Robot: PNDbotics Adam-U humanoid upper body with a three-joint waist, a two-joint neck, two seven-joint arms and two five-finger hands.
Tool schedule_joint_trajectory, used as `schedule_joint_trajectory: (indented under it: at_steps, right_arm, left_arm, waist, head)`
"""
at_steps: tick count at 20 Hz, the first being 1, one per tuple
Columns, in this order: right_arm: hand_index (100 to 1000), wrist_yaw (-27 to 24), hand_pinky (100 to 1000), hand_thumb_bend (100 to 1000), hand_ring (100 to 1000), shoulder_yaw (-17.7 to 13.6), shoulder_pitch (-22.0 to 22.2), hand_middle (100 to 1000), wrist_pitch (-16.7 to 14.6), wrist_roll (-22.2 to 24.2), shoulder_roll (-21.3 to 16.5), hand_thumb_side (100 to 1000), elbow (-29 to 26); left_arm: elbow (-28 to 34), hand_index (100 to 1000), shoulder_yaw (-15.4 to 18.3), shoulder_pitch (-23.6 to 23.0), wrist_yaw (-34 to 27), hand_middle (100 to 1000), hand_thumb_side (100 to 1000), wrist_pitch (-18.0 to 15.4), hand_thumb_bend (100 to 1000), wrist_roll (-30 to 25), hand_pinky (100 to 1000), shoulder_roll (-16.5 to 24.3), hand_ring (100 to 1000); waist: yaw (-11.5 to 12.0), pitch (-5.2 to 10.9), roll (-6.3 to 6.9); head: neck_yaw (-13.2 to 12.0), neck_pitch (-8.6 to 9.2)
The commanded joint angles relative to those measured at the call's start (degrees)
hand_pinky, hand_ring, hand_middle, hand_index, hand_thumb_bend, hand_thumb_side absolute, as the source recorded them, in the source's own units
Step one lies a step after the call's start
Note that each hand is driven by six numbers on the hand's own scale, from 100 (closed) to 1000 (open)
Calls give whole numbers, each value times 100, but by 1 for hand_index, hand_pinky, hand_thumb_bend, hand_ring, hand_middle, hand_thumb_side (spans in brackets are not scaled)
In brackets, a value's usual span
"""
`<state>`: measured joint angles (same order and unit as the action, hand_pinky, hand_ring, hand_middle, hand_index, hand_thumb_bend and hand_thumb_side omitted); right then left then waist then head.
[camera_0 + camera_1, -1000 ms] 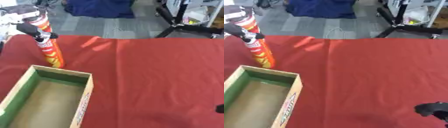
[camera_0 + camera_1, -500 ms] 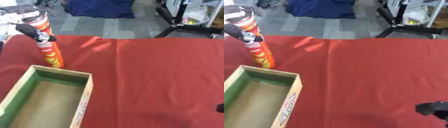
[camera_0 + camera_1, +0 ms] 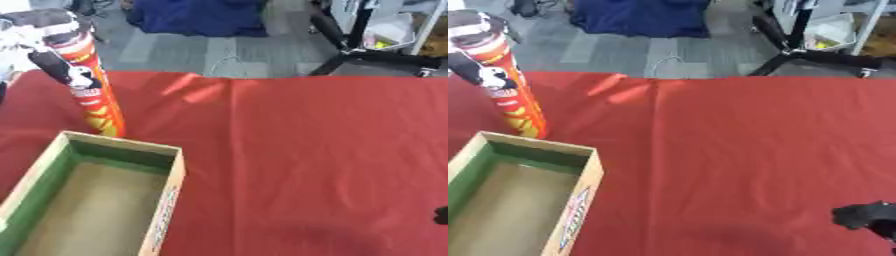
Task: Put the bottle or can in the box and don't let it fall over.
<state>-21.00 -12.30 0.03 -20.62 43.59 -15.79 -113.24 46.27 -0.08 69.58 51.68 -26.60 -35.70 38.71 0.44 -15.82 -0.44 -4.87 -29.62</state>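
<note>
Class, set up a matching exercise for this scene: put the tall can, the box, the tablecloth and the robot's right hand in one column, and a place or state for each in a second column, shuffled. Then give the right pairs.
Things:
1. tall can
2. box
3. tablecloth
4. right robot hand

Places or states:
A. lower right corner, touching none of the task's things
B. open on top, nothing inside
C. upright behind the box, dark fingers of the left robot hand around its upper part
D. red, covering the table

Pairs: 1-C, 2-B, 3-D, 4-A
</note>
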Motion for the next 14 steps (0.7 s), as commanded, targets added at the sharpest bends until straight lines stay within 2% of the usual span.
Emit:
schedule_joint_trajectory:
  at_steps: [1,2,4,5,8,11,12,14]
  right_arm:
    - [808,-43,777,100,797,-40,-19,639,-22,-16,-50,470,-135]
    - [807,-43,777,100,797,-42,-20,639,-24,-20,-49,470,-135]
    - [806,-47,777,100,796,-44,-21,638,-27,-30,-46,470,-135]
    - [806,-48,777,100,796,-43,-21,637,-30,-31,-45,470,-135]
    - [805,-43,777,100,796,-50,-18,636,-33,-39,-37,470,-135]
    - [804,-35,777,100,796,-52,-15,635,-47,-44,-33,470,-135]
    - [803,-35,777,100,796,-52,-15,634,-51,-45,-30,470,-135]
    - [803,-35,777,100,796,-55,-15,634,-60,-48,-26,470,-135]
  left_arm:
    - [-360,715,-121,-177,92,708,100,30,480,-101,221,-139,542]
    - [-359,685,-121,-177,100,629,100,36,484,-88,211,-140,531]
    - [-356,654,-121,-177,119,589,100,47,474,-58,202,-145,519]
    - [-357,649,-120,-178,124,586,100,52,473,-45,197,-148,516]
    - [-369,559,-112,-185,98,562,100,67,433,-21,143,-162,486]
    - [-367,520,-109,-195,50,544,100,108,419,29,105,-173,455]
    - [-366,501,-107,-200,31,531,100,127,399,55,100,-176,395]
    - [-367,498,-109,-215,-11,527,100,172,373,109,100,-180,370]
  waist:
    - [-6,25,-65]
    - [-7,24,-67]
    - [-10,21,-71]
    - [-11,20,-72]
    - [-12,17,-76]
    - [-14,12,-82]
    - [-16,9,-84]
    - [-20,3,-86]
  head:
    - [-8,61]
    - [-8,65]
    - [-9,65]
    - [-10,66]
    - [-5,63]
    - [-4,56]
    - [-3,54]
    - [-2,52]
